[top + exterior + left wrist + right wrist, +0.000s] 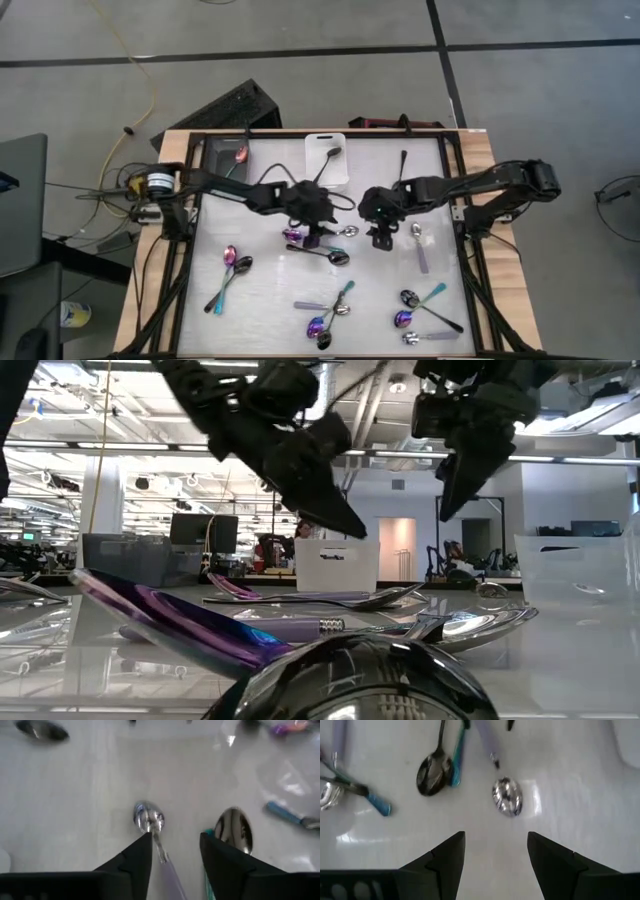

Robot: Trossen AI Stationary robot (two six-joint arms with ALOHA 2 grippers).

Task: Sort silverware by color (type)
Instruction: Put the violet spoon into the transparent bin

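A grey tiled floor (520, 100) surrounds the white counter (270, 290), which sits in a black frame with wooden edges showing on each side. The low view alone shows the room behind: an open workshop with monitors, shelving and white bins. At the counter's far edge stand a grey bin (225, 155) holding 1 purple spoon and a white bin (325, 157) holding 1 black spoon. Both arms reach in from the sides and meet near the middle; the near half of the counter lies free of them. The left gripper (312, 238) hangs with its jaws open over a spoon with a silver bowl and pale lilac handle (150, 820), which lies between the fingers on the counter, ungripped. The right gripper (380, 238) hovers just beside it, jaws open and empty, above bare counter. The remaining silverware (330, 315) lies scattered in small crossed clusters: purple-and-teal and black spoons (230, 270) at near left, others in the near middle and near right (425, 310). Both wrist views show the single spoon under the left jaws.
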